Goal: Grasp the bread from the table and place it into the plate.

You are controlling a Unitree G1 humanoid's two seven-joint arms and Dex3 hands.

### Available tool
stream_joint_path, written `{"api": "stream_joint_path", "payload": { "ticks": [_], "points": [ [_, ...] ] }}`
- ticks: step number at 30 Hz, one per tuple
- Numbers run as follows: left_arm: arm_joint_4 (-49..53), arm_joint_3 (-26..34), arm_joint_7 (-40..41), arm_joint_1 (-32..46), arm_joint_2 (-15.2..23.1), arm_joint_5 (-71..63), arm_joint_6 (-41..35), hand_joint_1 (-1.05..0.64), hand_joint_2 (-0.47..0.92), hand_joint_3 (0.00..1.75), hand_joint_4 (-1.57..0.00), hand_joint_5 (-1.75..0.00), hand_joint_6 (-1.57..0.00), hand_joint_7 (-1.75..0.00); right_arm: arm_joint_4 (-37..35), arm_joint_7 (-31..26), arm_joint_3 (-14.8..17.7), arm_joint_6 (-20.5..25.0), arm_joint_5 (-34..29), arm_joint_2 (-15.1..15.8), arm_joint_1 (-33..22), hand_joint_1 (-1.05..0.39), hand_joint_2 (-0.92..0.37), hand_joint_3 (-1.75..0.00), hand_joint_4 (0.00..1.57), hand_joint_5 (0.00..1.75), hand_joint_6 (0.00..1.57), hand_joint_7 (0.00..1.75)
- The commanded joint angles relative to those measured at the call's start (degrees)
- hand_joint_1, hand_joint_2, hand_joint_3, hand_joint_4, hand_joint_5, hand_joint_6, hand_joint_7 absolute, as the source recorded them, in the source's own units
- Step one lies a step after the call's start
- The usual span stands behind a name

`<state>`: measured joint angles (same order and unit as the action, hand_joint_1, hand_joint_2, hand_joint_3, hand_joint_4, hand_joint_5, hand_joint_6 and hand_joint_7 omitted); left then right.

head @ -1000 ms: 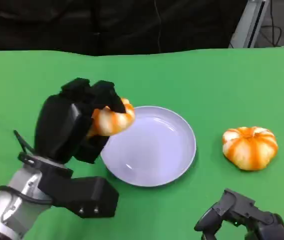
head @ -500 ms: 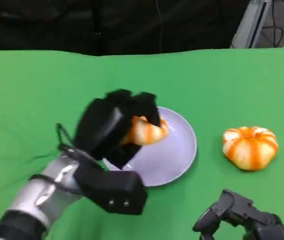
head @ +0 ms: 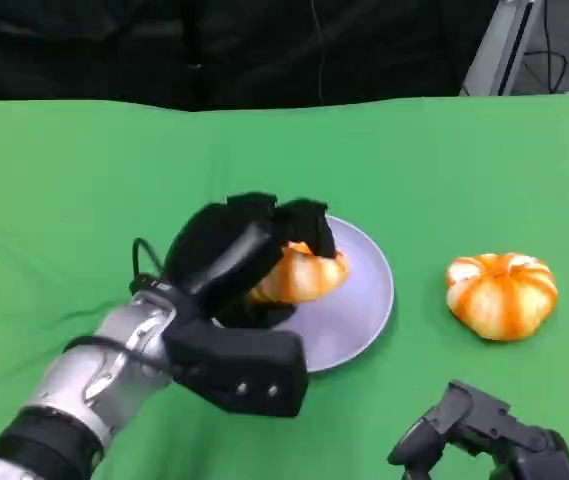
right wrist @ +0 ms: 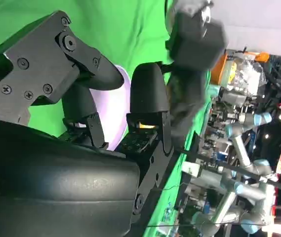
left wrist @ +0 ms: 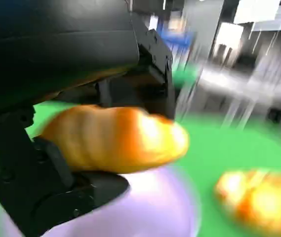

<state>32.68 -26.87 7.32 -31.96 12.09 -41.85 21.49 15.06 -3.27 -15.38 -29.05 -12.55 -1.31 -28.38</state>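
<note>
Green cloth covers the whole table (head: pixel 54 180) in the head view, and the left hand (head: pixel 249 260) is over the pale lilac plate (head: pixel 364 300) with its fingers wrapped around the bread (head: pixel 304 275), a golden-orange roll. The bread sits above the plate's middle; can't tell if it's touching the dish or hanging just over it. Off to the right, well apart from the plate, there's a striped orange pumpkin-shaped bun (head: pixel 501 295) lying on the cloth. The right hand (head: pixel 479 435) is low at the near edge, fingers curled in with nothing in them as far as I can see.

Left wrist view: the bread (left wrist: pixel 115 140) is clamped between black fingers (left wrist: pixel 56 168), with the plate (left wrist: pixel 145 207) right below and the bun (left wrist: pixel 259 200) a blurry orange blob further off.

Right wrist view: the right hand's own fingers (right wrist: pixel 147 96) are up close, a sliver of the plate (right wrist: pixel 115 118) is behind them, and some lab clutter sits beyond the table.

What could go wrong, I reckon: the bread is over the plate's middle, but letting go now might still roll it onto the cloth. It could also snag on a finger as the hand opens and get dragged back out.

No brands or readable writing anywhere.
</note>
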Motion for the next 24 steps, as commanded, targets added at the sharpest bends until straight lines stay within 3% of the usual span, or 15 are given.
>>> {"api": "stream_joint_path", "payload": {
  "ticks": [1, 17, 20, 21, 24],
  "points": [
    [-6.9, -0.5, -11.9, -0.8, 2.3, -0.2, -7.7, -0.92, 0.91, 0.36, -0.01, -0.02, -0.01, -0.02, 1.1, -0.6, -0.3, 0.0, 0.1, -0.1, -0.9, -0.11, -0.37, -1.25, 0.7, 1.6, 0.76, 1.31],
    [-18.3, 1.7, -25.4, 1.7, 6.3, 5.0, -12.3, -0.96, 0.92, 0.33, 0.0, 0.0, 0.0, 0.0, 2.1, -0.4, 0.0, 0.5, 0.2, 0.2, -1.0, -0.1, -0.35, -1.28, 0.7, 1.6, 0.76, 1.31],
    [-24.2, 4.5, -27.1, 4.4, 8.1, 8.8, -11.8, -0.89, 0.92, 0.32, 0.0, 0.0, -0.02, -0.01, 2.3, -0.5, -0.3, 0.9, 0.1, 0.0, -1.0, -0.12, -0.36, -1.28, 0.7, 1.6, 0.76, 1.32],
    [-26.0, 5.5, -27.2, 5.5, 8.6, 10.0, -11.5, -0.78, 0.92, 0.31, -0.08, -0.04, -0.08, -0.04, 2.3, -0.5, -0.3, 0.9, 0.0, 0.0, -0.9, -0.12, -0.36, -1.27, 0.69, 1.6, 0.76, 1.32],
    [-28.5, 6.7, -27.5, 6.8, 9.3, 11.5, -11.4, -0.72, 0.92, 0.29, -0.12, -0.07, -0.12, -0.05, 2.3, -0.6, -0.4, 1.0, 0.0, -0.1, -0.9, -0.13, -0.36, -1.26, 0.69, 1.6, 0.76, 1.32]
  ]
}}
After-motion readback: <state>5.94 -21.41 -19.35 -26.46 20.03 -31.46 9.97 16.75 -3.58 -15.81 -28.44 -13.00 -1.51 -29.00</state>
